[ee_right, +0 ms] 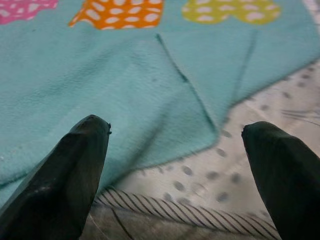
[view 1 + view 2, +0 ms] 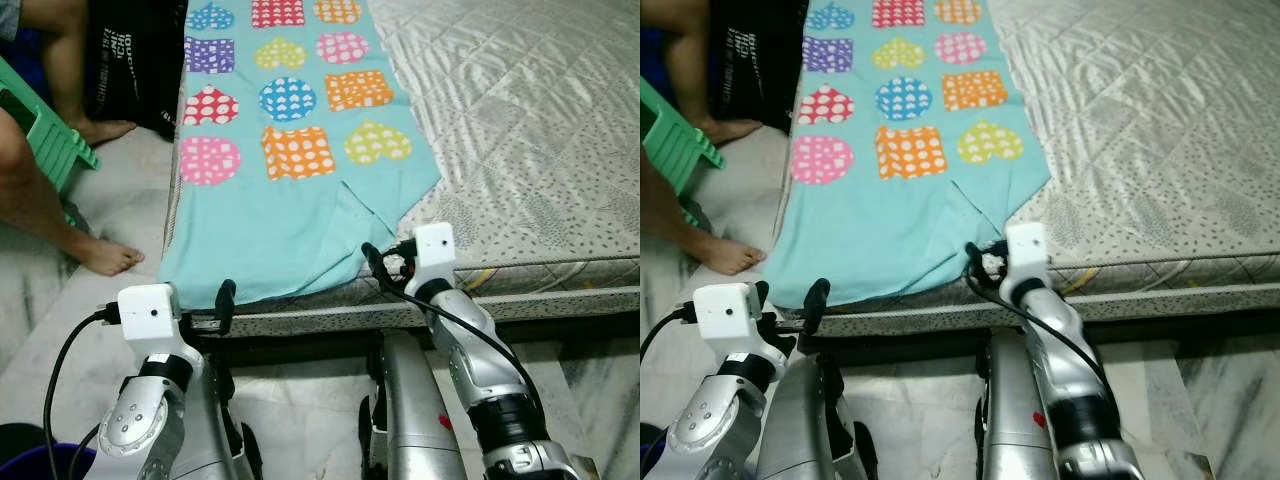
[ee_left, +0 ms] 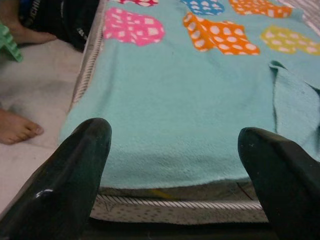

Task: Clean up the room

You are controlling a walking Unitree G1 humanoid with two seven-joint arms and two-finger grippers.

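Turquoise blanket (image 2: 290, 215) spread along bed (image 2: 540, 150), near hem draped over mattress edge. Left claw (image 3: 175, 165) and right claw (image 1: 175, 150) gaping before it. Soft, probably light; pinch hem corners.

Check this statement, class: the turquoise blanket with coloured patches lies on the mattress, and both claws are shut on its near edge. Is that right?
Not quite. The turquoise blanket does lie on the mattress, but both claws are open. The left wrist view shows the left claw spread wide before the near edge, and the right wrist view shows the right claw likewise open, gripping nothing.
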